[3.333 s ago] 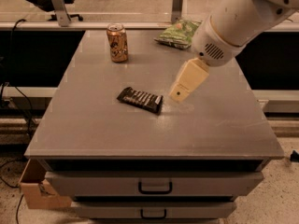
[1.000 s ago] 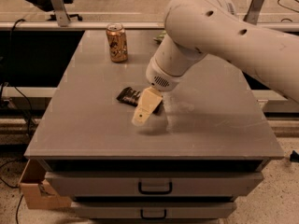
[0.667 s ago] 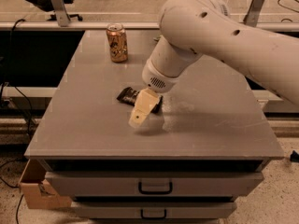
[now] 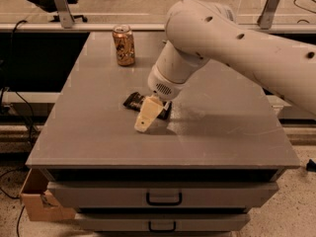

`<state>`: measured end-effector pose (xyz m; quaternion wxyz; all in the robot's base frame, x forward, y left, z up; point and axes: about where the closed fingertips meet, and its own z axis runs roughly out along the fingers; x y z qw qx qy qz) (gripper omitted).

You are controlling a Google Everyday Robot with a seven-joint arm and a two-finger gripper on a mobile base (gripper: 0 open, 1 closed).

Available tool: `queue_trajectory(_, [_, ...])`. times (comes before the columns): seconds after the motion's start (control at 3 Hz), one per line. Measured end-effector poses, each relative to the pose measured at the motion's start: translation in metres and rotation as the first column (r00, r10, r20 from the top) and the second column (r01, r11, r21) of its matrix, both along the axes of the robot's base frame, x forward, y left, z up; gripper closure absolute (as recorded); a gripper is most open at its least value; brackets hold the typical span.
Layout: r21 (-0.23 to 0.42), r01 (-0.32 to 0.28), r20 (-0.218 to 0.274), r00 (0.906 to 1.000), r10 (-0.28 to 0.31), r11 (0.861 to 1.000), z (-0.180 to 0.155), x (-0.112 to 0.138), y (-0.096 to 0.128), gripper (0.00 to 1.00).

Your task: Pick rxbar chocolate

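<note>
The rxbar chocolate (image 4: 133,100), a flat dark bar with pale stripes, lies on the grey table top (image 4: 98,132) near its middle. My gripper (image 4: 144,121) hangs from the large white arm and points down and to the left, right over the bar's middle, which it hides. Both the bar's ends show. The gripper's tip is at or just above the table surface in front of the bar.
An orange-brown drink can (image 4: 123,44) stands upright at the back left of the table. Drawers (image 4: 163,197) sit under the table's front edge. A cardboard box (image 4: 34,199) is on the floor at the left. The arm hides the table's back right.
The arm has swung from the right side of the table leftward and down over the bar. In the last second the gripper has barely shifted.
</note>
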<state>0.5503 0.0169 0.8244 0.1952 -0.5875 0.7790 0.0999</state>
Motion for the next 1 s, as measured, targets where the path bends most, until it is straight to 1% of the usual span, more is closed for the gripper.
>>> queue_trajectory(1.0, [0.007,0.001,-0.007,1.0,-0.001,1.0,0.0083,0.0026,0.0003,0.94])
